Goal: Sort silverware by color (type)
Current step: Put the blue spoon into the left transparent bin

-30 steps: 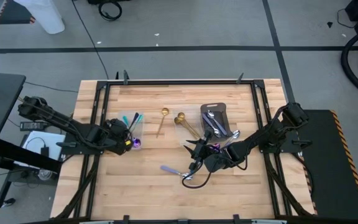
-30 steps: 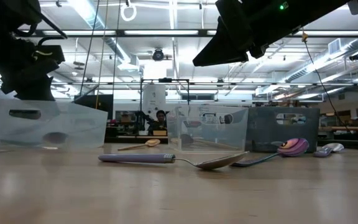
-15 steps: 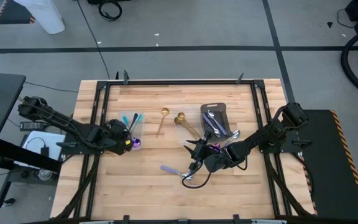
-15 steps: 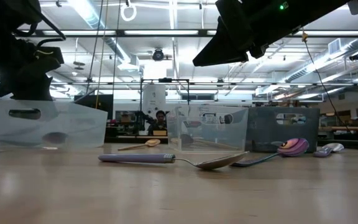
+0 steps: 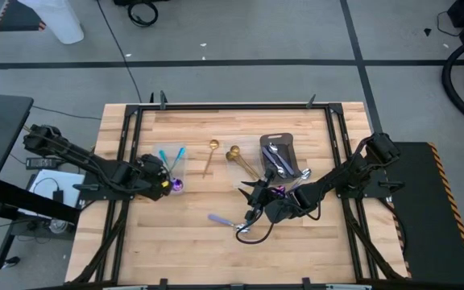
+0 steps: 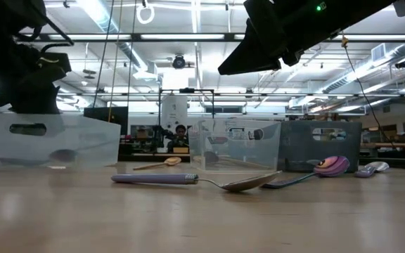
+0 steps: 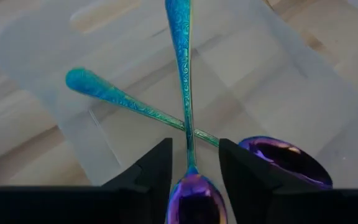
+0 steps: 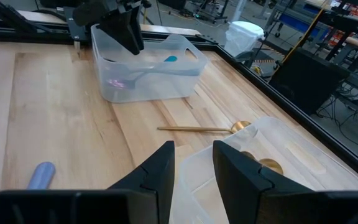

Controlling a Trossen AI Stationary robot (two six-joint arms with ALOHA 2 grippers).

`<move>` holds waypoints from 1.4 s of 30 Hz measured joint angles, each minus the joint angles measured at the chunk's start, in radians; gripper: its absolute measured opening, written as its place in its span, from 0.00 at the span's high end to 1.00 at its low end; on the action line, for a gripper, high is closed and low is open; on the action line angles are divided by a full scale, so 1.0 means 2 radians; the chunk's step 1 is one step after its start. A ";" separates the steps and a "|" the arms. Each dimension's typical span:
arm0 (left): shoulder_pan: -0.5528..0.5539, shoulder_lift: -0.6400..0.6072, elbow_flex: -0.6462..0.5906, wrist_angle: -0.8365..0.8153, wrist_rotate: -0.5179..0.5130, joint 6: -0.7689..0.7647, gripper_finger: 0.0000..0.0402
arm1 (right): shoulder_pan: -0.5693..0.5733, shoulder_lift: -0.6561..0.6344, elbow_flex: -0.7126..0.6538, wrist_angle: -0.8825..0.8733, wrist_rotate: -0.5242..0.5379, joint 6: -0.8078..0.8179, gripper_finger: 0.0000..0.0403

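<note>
My left gripper (image 7: 194, 165) hangs open, pointing down, in a clear container (image 5: 170, 166) at the table's left. Its fingers stand either side of the neck of an iridescent spoon (image 7: 185, 93) with a teal handle, without touching it. That spoon lies across a second purple-and-teal spoon (image 7: 129, 102) on the container's floor. My right gripper (image 5: 250, 201) is open and empty above the middle of the table (image 8: 194, 165). A lavender-handled spoon (image 5: 225, 222) lies on the wood near it. Two gold spoons (image 5: 210, 155) (image 5: 240, 159) lie further back.
A dark grey tray (image 5: 279, 143) with silver utensils sits at the right rear. A second clear container (image 8: 278, 155), with a gold spoon bowl inside, stands just under my right gripper. A purple spoon bowl (image 6: 331, 166) lies near the tray. Bare wood spreads along the near edge.
In the left container one teal handle has swung a little toward the table's right, so the two handles now spread wider apart. Both arms have stayed where they were.
</note>
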State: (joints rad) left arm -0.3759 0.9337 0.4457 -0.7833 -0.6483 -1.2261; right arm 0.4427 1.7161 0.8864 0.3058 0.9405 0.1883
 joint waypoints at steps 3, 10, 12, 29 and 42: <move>0.000 0.000 0.021 -0.001 0.003 0.035 0.63 | 0.000 0.000 0.000 0.000 0.000 0.000 0.70; 0.000 0.000 0.084 0.010 0.003 0.158 0.63 | 0.000 0.000 0.000 0.000 -0.002 0.000 0.70; -0.003 0.000 0.090 0.030 0.003 0.200 0.63 | -0.001 0.000 0.000 0.000 -0.015 0.001 0.70; -0.005 0.002 0.090 0.126 0.006 0.279 0.63 | -0.018 0.000 0.000 -0.027 -0.185 0.025 0.70; -0.001 0.029 0.080 0.252 0.030 0.361 0.63 | -0.027 0.000 0.000 -0.119 -0.223 0.090 0.64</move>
State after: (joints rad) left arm -0.3785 0.9917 0.6060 -0.2795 -0.5876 -0.5033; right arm 0.3895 1.7164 0.8864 0.0679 0.4953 0.3684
